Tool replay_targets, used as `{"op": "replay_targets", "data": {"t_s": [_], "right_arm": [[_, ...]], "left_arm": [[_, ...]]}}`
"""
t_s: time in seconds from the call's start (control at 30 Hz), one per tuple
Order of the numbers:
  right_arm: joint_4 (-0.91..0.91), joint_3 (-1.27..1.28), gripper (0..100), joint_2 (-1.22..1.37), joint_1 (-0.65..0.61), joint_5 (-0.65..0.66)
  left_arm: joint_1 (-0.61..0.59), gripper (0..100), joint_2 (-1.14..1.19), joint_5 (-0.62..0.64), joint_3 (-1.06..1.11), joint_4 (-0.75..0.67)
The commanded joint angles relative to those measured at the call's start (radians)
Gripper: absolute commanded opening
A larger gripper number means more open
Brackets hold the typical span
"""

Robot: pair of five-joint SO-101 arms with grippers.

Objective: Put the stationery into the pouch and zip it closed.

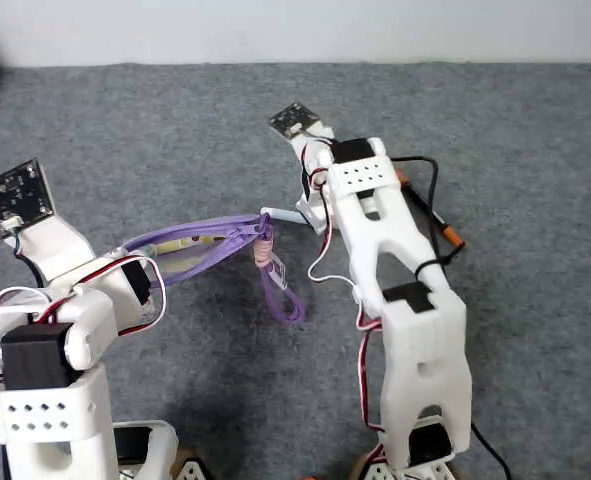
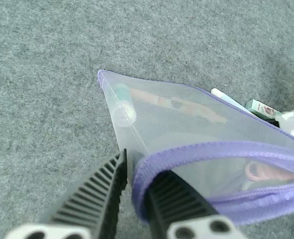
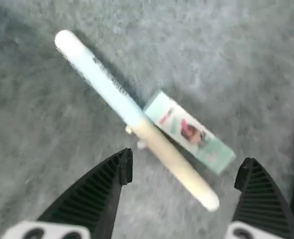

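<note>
A robotics lab bench is suggested. The white left arm (image 1: 50, 350) and right arm (image 1: 415, 320), with exposed wires (image 1: 320, 262), are set on a grey carpet-like surface (image 1: 175, 110). A plain white wall (image 1: 375, 30) is seen behind.

left arm (image 1: 55, 345) folded low at the near-left of the table, forearm angled toward the middle | left gripper (image 2: 132, 167) black ribbed jaws pinched together on the purple hem of the pouch (image 2: 186, 124) | right arm (image 1: 395, 260) stretched forward from its base, wrist tipped down toward the table | right gripper (image 3: 185, 162) jaws spread wide apart
</note>
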Motion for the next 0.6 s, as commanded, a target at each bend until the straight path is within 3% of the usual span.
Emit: {"op": "replay_targets", "data": {"t_s": [0.0,0.23,0.47,0.57], "right_arm": [[0.012,-0.123,33.2,0.059,-0.010,0.017],[0.134,-0.198,31.4,0.148,-0.033,0.023],[0.225,-0.239,5.4,0.148,-0.035,0.021],[0.271,-0.264,0.9,0.148,-0.035,0.020]], "left_arm": [[0.005,1,0.002,0.009,-0.021,-0.028],[0.005,1,0.002,0.009,-0.021,-0.028],[0.000,1,-0.005,0.009,-0.021,-0.028],[0.000,1,-0.005,0.009,-0.021,-0.028]]}}
